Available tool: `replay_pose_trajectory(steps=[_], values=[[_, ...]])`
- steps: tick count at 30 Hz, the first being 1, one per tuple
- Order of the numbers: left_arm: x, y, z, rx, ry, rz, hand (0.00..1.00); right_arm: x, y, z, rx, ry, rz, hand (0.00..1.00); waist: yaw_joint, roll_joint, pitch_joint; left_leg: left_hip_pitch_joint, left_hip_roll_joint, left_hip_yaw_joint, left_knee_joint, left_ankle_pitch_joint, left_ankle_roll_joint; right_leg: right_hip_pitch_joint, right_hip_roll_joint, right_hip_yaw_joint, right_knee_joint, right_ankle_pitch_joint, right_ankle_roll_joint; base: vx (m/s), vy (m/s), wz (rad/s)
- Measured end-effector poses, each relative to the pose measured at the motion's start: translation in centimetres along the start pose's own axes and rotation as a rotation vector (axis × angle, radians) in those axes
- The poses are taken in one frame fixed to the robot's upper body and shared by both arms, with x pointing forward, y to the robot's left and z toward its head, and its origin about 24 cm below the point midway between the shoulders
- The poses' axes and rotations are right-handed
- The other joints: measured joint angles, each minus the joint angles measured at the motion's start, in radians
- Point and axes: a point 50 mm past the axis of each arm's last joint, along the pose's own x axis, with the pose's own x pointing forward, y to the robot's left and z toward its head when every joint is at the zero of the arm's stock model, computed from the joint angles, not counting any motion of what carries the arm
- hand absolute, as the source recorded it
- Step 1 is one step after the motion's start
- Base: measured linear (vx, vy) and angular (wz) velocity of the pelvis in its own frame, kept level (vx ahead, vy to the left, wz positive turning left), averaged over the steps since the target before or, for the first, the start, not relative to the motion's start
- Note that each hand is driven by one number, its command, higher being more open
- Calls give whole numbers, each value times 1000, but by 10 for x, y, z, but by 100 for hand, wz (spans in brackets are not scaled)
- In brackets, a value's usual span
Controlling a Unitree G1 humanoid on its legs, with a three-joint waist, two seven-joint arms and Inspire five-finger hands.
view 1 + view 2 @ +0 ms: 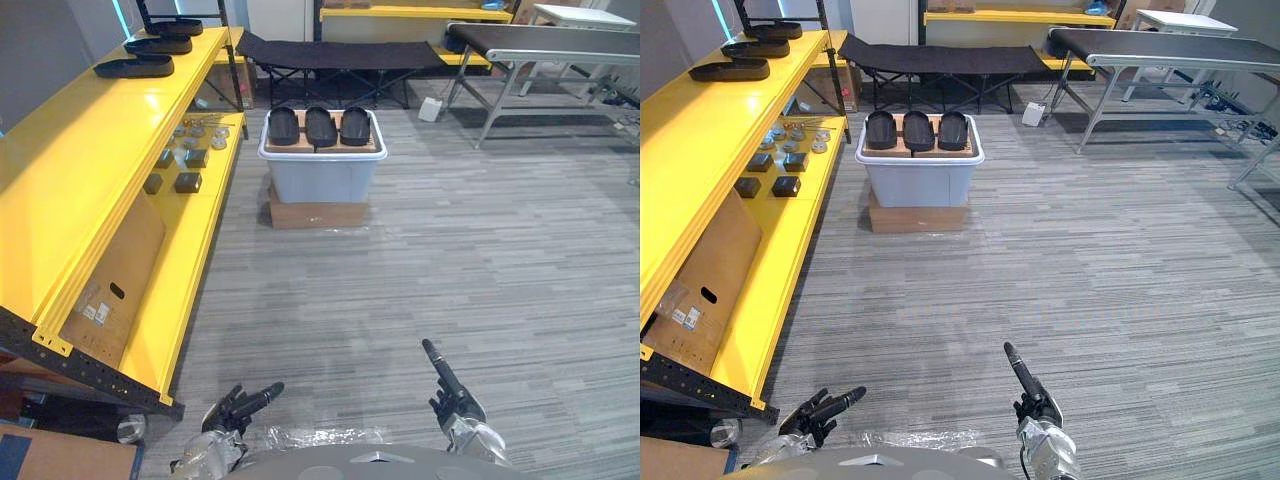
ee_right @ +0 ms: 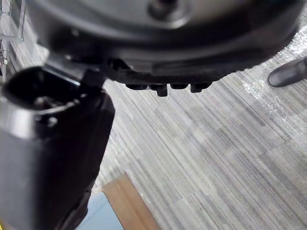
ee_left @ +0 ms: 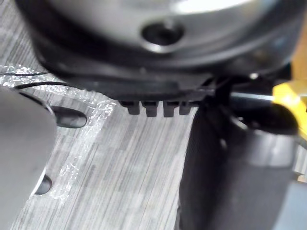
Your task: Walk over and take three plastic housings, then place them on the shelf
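**Open carpet lying ahead, housings sitting on the bin, both hands empty**

A wide stretch of grey striped carpet (image 1: 450, 270) is running from the near edge to the far wall, leaving broad room in the middle and on the right. The long yellow shelf (image 1: 90, 150) is bordering the left side, its front edge running alongside the free lane. A black folding cot (image 1: 340, 55) and a grey conveyor table (image 1: 1160, 45) are closing off the far end.

A grey bin (image 1: 322, 175) is standing on a cardboard box (image 1: 318, 214) just beside the shelf's lower tier, well ahead of the hands. Three black plastic housings (image 1: 320, 126) are lying side by side on a board across the bin's top. Three other housings (image 1: 135, 67) are resting in a row at the far end of the shelf's top level. Small metal parts (image 1: 187, 160) are sitting on the lower tier.

The left hand (image 1: 235, 410) is hanging low at the near edge, fingers relaxed and apart, touching nothing. The right hand (image 1: 450, 395) is pointing forward with straight fingers, holding nothing.
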Motion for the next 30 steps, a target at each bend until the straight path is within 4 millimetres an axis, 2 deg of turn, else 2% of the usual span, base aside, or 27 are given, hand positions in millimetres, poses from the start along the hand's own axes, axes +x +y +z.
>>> replay_pose_trajectory(steps=[2,4,5,7,8,10,11,13,15,16,18,19,21,22,23,24,25,26,27,28,29,30], values=[[0,-1,0,2,-5,-13,100,0,1,0,-6,2,3,100,1,-3,2,-7,-1,2,0,-4,-3,-10,-1,1,6,-2,-1,-28,13,-2],[0,-1,1,4,-10,-20,100,0,1,0,-6,0,4,100,1,-3,3,-15,-1,6,0,-11,8,-29,-4,3,23,-13,-3,-8,22,-5],[0,-2,2,5,-15,-23,100,0,2,0,-4,-1,2,100,3,-6,4,-28,-4,19,0,-22,27,-65,-16,4,77,-45,2,14,33,0],[0,-3,4,10,-22,-29,100,0,0,-1,9,0,-7,100,2,-17,10,-28,-14,38,5,-33,31,-109,-45,-1,157,-92,27,61,48,8],[1,-7,6,27,-28,-45,100,-1,-2,-2,16,0,-26,100,1,-22,23,-31,-15,66,36,-61,41,-148,-78,-3,278,-118,60,111,78,-5],[1,-10,4,41,-20,-55,100,0,-1,0,12,-4,-27,100,9,-4,37,-30,3,69,76,-93,60,-246,-109,-28,479,-117,67,97,80,-7],[1,-10,4,43,-18,-51,100,-1,-1,-4,14,6,-28,100,-1,8,45,-26,25,68,120,-124,70,-276,-114,-57,518,-140,37,152,110,3],[1,-7,6,46,-22,-42,100,-2,0,-8,8,16,-25,100,0,26,49,-26,56,71,175,-162,53,-319,-96,-55,485,-142,33,219,91,6],[1,-8,15,54,-51,-52,100,-3,1,-12,-2,28,-20,100,0,17,47,-23,76,63,207,-184,30,-353,-80,-53,384,-122,50,315,4,22],[2,-9,25,57,-89,-61,100,-4,0,-13,-16,33,-17,100,2,8,47,-14,93,50,214,-200,3,-373,-62,-53,263,-75,56,346,-26,24],[2,-9,28,33,-102,-65,100,-4,0,-13,-33,34,-15,100,3,3,46,0,99,47,223,-216,-24,-374,-56,-52,203,-38,52,349,-73,17],[1,-8,28,25,-107,-63,100,-5,0,-14,-61,36,-3,100,4,-4,42,30,109,44,245,-252,-79,-369,-42,-17,172,-6,35,361,-137,11],[1,-10,29,24,-117,-69,100,-5,0,-13,-74,30,10,100,-4,1,39,36,131,37,268,-305,-115,-372,-29,-1,197,-12,24,414,-242,20],[0,-13,33,18,-141,-82,100,-5,0,-12,-77,25,14,100,-2,12,33,44,161,40,295,-355,-139,-383,-9,-7,253,-30,-10,413,-268,21],[-2,-13,30,-12,-148,-85,100,-5,0,-12,-85,27,17,100,0,34,16,41,200,48,351,-375,-176,-379,15,-16,280,-33,-22,467,-285,13],[-4,-12,31,-25,-169,-86,100,-5,1,-11,-112,21,33,100,1,35,5,-45,251,61,561,-373,-179,-376,32,-25,293,-2,-59,377,-268,7],[-3,-14,30,-52,-173,-89,100,-5,0,-6,-133,8,39,100,0,55,5,-95,293,64,681,-357,-181,-358,54,-33,289,-10,-79,575,-396,2],[-3,-27,27,-90,-176,-120,100,-3,-5,12,-191,-45,47,100,5,110,23,-229,403,57,997,-278,-122,-283,117,-37,234,-20,-125,460,-324,-10],[-2,-33,25,-105,-173,-135,100,-2,-6,22,-209,-74,47,100,9,119,39,-290,424,40,1107,-286,-120,-236,133,-32,214,-25,-136,487,-279,-22],[-2,-36,24,-112,-171,-140,100,-1,-6,27,-212,-88,45,100,12,119,44,-318,414,30,1137,-292,-121,-205,133,-25,202,-32,-146,477,-222,-43],[-2,-42,26,-118,-183,-165,100,0,-3,37,-214,-137,48,100,26,98,62,-358,360,18,1103,-295,-125,-122,121,2,157,-37,-152,476,-199,-42],[-3,-44,29,-117,-198,-180,100,0,-1,42,-218,-163,55,100,30,89,66,-374,330,17,1049,-295,-125,-92,114,7,132,-37,-152,462,-179,-44]])
